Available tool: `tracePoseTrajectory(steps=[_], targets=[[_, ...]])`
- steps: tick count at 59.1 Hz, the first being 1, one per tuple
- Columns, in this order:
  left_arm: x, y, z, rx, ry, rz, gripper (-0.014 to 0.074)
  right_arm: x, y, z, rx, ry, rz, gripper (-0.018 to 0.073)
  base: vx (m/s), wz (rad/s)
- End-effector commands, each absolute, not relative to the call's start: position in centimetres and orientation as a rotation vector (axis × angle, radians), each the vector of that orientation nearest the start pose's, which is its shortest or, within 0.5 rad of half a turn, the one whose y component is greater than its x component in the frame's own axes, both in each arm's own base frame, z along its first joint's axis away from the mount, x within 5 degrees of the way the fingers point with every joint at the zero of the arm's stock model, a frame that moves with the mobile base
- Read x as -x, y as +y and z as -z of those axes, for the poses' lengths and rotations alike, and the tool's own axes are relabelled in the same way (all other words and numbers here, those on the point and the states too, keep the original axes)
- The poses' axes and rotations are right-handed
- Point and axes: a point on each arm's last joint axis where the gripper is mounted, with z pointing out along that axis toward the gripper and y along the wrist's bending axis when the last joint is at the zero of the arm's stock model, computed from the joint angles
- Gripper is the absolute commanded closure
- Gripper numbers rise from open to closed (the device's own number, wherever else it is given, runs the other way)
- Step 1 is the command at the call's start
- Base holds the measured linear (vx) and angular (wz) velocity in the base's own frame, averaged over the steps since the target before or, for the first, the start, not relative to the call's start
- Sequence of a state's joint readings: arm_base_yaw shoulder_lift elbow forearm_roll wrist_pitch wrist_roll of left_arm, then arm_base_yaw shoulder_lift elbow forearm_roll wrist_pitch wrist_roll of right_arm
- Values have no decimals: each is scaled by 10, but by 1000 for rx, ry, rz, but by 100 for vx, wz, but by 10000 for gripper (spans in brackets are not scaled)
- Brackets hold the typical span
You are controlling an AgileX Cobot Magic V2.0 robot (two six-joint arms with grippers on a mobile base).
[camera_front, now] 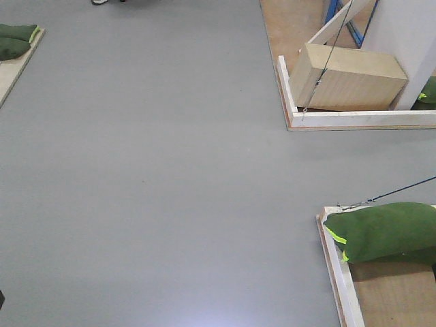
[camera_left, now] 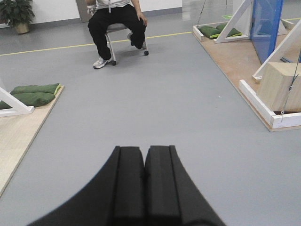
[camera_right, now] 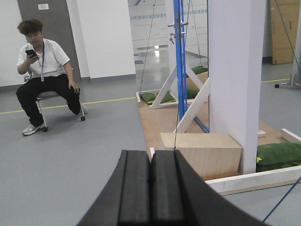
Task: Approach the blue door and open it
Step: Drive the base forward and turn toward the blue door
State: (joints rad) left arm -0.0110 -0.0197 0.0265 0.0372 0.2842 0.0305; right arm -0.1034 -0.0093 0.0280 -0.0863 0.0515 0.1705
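Over grey floor (camera_front: 150,170), left end effector (camera_left: 143,176) and right end effector (camera_right: 151,181) are wide apart.

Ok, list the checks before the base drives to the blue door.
1. Blue door in view: ok, edge-on in the right wrist view.
2. Left gripper shut, holding nothing: ok.
3. Right gripper shut, holding nothing: ok.
4. Seated person off the line to the door: ok.
5. Door latched or ajar: cannot tell.
6. Wooden box on the platform near the door: not ok, may block approach.
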Motion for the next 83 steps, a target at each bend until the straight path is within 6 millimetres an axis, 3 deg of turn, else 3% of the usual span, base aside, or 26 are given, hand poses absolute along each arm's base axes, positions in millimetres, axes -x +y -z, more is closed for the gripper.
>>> tracePoseTrajectory(steps=[1,44,83], targets=[[-55,-1,-187,-60,1679,-33,526,-56,-6,-201,-124,1468,26,557,0,-1],[-55,-1,-187,-60,1679,-33,526,-56,-6,-201,-124,1468,26,557,3,0],[-55,0,-186,-57,1683,-36,526,-55,-6,-202,-130,1461,33,557,23,4]])
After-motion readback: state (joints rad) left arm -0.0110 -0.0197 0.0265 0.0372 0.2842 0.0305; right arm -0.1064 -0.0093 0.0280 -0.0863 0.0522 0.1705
